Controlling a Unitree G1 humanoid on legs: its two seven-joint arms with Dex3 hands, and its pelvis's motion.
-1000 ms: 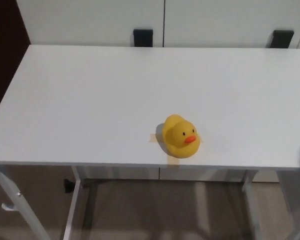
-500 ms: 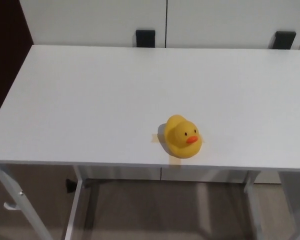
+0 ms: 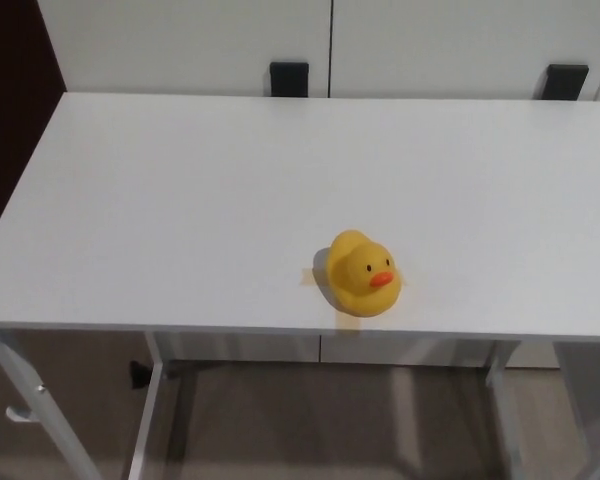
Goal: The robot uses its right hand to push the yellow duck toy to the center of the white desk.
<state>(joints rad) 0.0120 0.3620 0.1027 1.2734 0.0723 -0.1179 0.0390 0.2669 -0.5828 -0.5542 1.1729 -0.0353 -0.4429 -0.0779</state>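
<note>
No robot hand shows in the head view, left or right, so whether the fingers are apart or together cannot be told, and neither can which one sits nearer the toy. By the rig, the right robot hand would enter from picture right.

Yellow duck toy (image 3: 361, 273) stands upright on the white bench (image 3: 180, 200), close to the near edge, roughly 5 o'clock from the middle of the bench top. It sits on a cross of pale tape (image 3: 346, 318); tape ends peek out at its left, right and near side. Orange beak points toward the camera and slightly right, about 5 o'clock, so the head-to-tail axis runs near to far, with the tail toward 11 o'clock.

Key relation: the bench centre lies at about 11 o'clock from the duck, farther back and a little left. Judged from that, a push to centre would have to meet the duck on its near-right flank and drive it away from the edge.

The tape marker could be a start spot or a target spot; the view does not settle which, though the duck is plainly off the bench middle now.

Risk: rounded body, may spin or tip under an off-centre push.

Two black brackets (image 3: 288, 78) sit at the far edge, against white cabinet doors.
</note>
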